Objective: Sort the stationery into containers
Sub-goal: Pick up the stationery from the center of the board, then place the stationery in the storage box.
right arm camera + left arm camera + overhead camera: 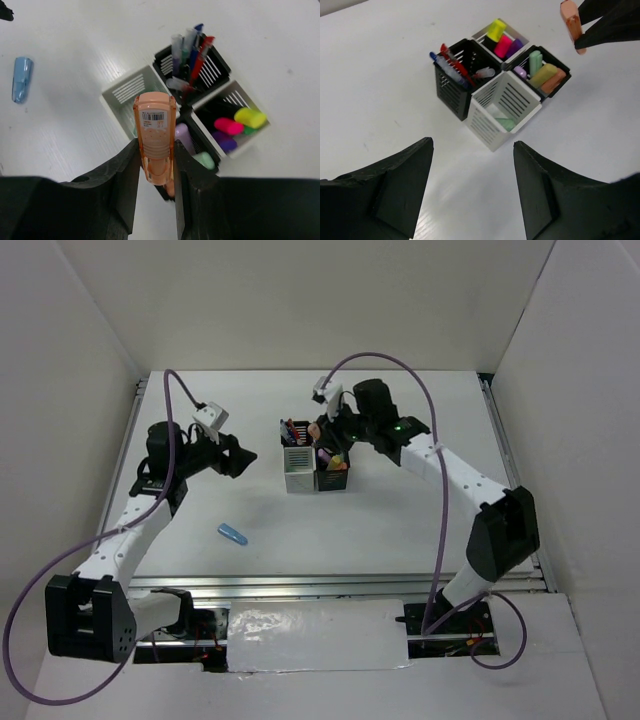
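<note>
White bench (400, 530), blue marker (232, 533) toward its near-left corner. Only the right wrist view shows the barcode (154, 116) on the orange marker (154, 142), grasped by the right end effector (155, 152) above the containers (200, 100); left end effector (472, 144) released.

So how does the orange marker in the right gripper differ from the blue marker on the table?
The orange marker is clamped in the right gripper, raised beside the pen cups; the blue marker lies free on the table, away from them. One is orange, the other light blue. Both are stubby.
</note>
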{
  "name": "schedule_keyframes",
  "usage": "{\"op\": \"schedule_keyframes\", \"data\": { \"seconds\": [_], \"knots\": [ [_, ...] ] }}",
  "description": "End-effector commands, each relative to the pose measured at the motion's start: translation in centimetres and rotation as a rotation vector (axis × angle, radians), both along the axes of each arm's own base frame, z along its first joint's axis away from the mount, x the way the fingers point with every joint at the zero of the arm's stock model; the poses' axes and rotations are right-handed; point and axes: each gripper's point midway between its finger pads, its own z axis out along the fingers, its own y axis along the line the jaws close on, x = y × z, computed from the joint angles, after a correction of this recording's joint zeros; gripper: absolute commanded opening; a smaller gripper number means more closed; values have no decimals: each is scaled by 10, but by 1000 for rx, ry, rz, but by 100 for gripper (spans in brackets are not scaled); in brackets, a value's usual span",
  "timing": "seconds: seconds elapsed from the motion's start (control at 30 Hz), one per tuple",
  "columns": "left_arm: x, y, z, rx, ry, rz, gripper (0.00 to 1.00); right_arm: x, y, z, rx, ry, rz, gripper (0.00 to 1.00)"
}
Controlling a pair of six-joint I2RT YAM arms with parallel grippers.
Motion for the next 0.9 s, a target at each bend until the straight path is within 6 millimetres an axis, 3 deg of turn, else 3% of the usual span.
{"op": "schedule_keyframes", "data": {
  "seconds": [0.0,0.17,0.33,0.57,0.87],
  "knots": [
    [-2,21,1,27,-24,54,77,22,34,33,110,-107,-2,0],
    [-10,42,-10,57,-3,93,77,24,65,23,136,-83,32,0],
    [-21,49,-25,95,48,81,78,23,86,8,141,-71,64,3],
    [-34,53,-40,143,85,4,77,27,95,-17,116,-36,74,8],
    [-32,55,-43,142,102,-10,77,26,100,-35,89,-17,81,11]
  ]
}}
